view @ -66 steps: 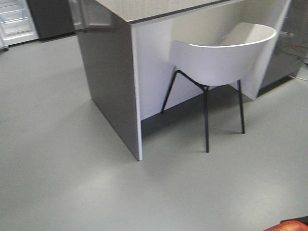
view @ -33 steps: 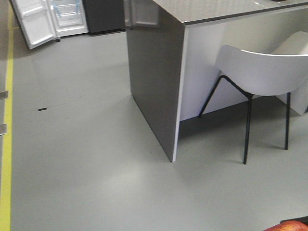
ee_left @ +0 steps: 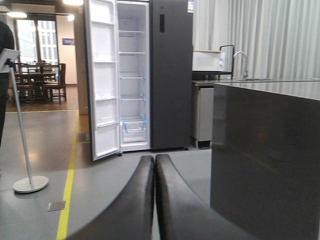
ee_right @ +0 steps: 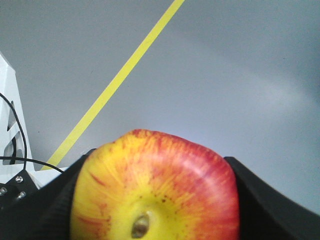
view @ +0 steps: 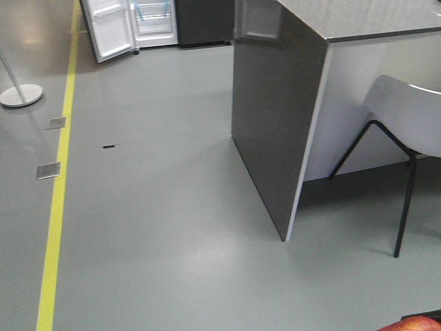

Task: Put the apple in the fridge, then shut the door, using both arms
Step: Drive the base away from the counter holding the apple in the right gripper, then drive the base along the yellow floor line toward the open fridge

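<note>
soft even light, slight blur

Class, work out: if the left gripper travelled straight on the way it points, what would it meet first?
Probably the fridge, around its open compartment; the floor between it and the left gripper looks free, though depth is uncertain.

The apple (ee_right: 155, 190) is shiny-skinned, the floor (view: 172, 227) smooth, the counter panel (view: 272, 117) glossy.

Left gripper (ee_left: 154, 161), fingers pressed together, in foreground; beyond, the fridge (ee_left: 171, 75) with its door (ee_left: 102, 85) swung open; dark counter (ee_left: 265, 150) at right, yellow floor line (ee_left: 67, 195) left
</note>
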You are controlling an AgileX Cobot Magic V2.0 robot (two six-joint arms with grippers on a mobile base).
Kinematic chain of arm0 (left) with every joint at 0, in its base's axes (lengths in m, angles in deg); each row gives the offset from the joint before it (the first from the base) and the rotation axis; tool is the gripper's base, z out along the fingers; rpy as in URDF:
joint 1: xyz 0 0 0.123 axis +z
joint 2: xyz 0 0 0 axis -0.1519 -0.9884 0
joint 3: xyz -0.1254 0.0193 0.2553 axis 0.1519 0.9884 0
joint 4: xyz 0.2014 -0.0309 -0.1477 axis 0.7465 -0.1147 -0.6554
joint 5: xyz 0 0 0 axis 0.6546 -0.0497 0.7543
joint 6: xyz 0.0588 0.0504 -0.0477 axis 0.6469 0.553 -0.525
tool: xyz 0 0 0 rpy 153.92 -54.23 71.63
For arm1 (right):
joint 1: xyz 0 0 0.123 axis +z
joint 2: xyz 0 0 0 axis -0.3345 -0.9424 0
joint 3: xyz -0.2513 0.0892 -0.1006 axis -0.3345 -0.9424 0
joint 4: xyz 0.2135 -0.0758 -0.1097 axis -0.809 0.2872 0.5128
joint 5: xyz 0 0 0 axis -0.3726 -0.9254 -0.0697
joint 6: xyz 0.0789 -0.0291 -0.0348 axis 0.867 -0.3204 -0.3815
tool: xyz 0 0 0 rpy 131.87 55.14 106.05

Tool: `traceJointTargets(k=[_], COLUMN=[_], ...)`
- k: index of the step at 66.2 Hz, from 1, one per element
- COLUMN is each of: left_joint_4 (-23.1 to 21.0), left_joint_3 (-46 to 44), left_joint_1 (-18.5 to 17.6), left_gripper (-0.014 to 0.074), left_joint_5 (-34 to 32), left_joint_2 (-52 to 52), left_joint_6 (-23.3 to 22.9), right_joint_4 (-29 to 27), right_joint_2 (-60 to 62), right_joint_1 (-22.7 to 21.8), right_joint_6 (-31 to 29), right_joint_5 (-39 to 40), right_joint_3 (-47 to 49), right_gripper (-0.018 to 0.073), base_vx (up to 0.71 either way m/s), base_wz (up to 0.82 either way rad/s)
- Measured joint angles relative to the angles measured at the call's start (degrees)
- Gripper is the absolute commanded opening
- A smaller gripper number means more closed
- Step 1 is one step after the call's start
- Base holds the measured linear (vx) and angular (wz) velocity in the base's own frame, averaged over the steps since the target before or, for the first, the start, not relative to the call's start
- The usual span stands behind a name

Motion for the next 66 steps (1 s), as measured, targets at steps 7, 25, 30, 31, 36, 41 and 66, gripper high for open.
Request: traceJointTargets(k=[7,25,30,31,36,41,66], left_joint_4=[0.0,0.0,0.0,0.0,0.0,0.0,0.0], left_joint_3=[0.0,0.0,0.0,0.0,0.0,0.0,0.0], left_joint_1=[0.0,0.0,0.0,0.0,0.0,0.0,0.0], left_gripper=[-0.0006,-0.0006,-0.0006,-0.0006,-0.0006,-0.0006,-0.0006], left_joint_5=[0.0,0.0,0.0,0.0,0.0,0.0,0.0], left_joint_2=[0.0,0.0,0.0,0.0,0.0,0.0,0.0], left_joint_6=[0.0,0.0,0.0,0.0,0.0,0.0,0.0], right_joint_4=[0.0,0.0,0.0,0.0,0.0,0.0,0.0], right_joint_2=[0.0,0.0,0.0,0.0,0.0,0.0,0.0], right_joint_1=[0.0,0.0,0.0,0.0,0.0,0.0,0.0], right_joint_6=[0.0,0.0,0.0,0.0,0.0,0.0,0.0], right_joint_5=[0.0,0.0,0.0,0.0,0.0,0.0,0.0], right_joint_3=[0.0,0.0,0.0,0.0,0.0,0.0,0.0], right_gripper=[0.0150,0.0150,0.0150,0.0150,0.0150,0.0150,0.0150], base_vx=[0.05,0.06,0.06,0.06,0.06,0.06,0.04], base_wz=[0.25,0.23,0.23,0.22,0.22,0.21,0.15])
